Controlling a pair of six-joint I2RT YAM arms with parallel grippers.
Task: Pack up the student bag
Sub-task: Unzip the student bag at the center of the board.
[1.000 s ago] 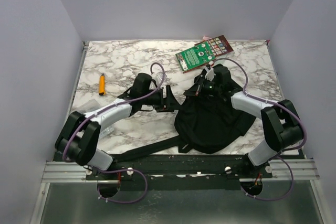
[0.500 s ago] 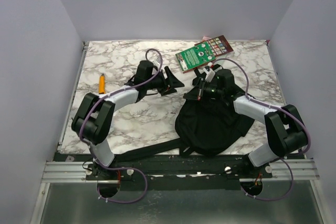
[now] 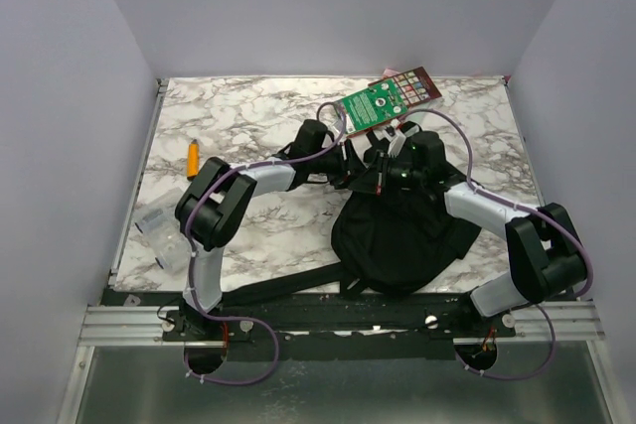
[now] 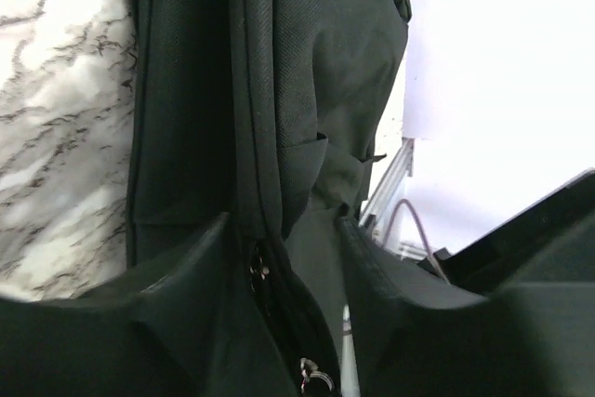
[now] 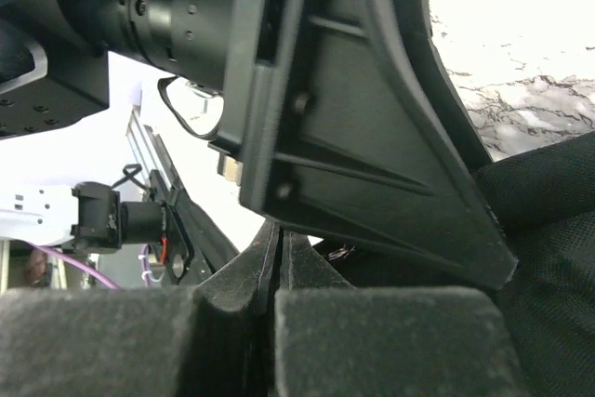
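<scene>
The student bag point(image 3: 402, 235) lies slumped on the right half of the marble table point(image 3: 248, 111), towards the near edge. One long strap point(image 3: 283, 290) trails off to the left along that edge.

My left gripper point(image 3: 350, 161) is at the bag's far left corner. Seen from that wrist, its jaws stand apart, straddling a raised fold of black fabric along the zip line, and a small metal zipper pull point(image 4: 316, 380) shows low between the fingers point(image 4: 177, 323).

My right gripper point(image 3: 383, 174) sits just beside it at the bag's far end. Its jaws are drawn together with barely a slit between them point(image 5: 276, 239); whether they pinch a bit of fabric there, I cannot tell. From that wrist one finger point(image 5: 372, 155) of my left gripper looms very close, with bag cloth point(image 5: 558, 230) off to the side.

Just beyond both grippers lies a green-covered book point(image 3: 383, 101), near the table's far edge. Well apart to the left are an orange marker point(image 3: 193, 158) and — nearer my left arm — a piece of clear plastic point(image 3: 162, 235).
</scene>
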